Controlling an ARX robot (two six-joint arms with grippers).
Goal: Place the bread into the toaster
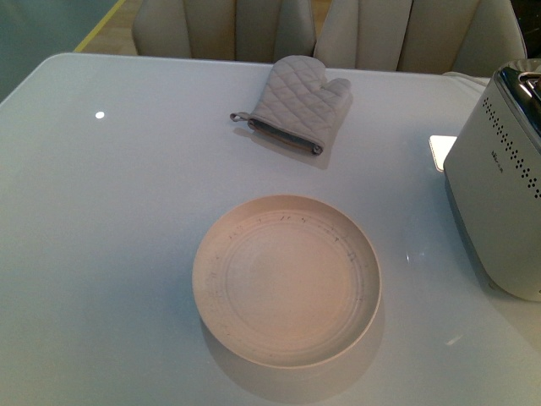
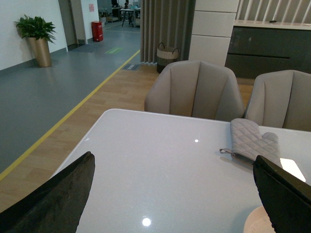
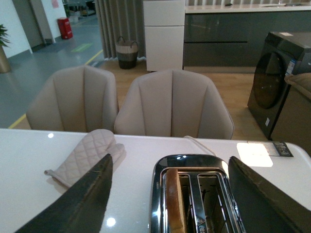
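The silver-white toaster stands at the table's right edge. In the right wrist view its chrome top shows two slots. The bread stands on edge in one slot, only its brown crust showing. My right gripper is open above the toaster, its fingers wide on either side of it and holding nothing. My left gripper is open and empty above the bare table. Neither arm shows in the front view.
An empty beige plate sits at the table's front middle; its rim shows in the left wrist view. A grey quilted oven mitt lies further back. Beige chairs stand behind the table.
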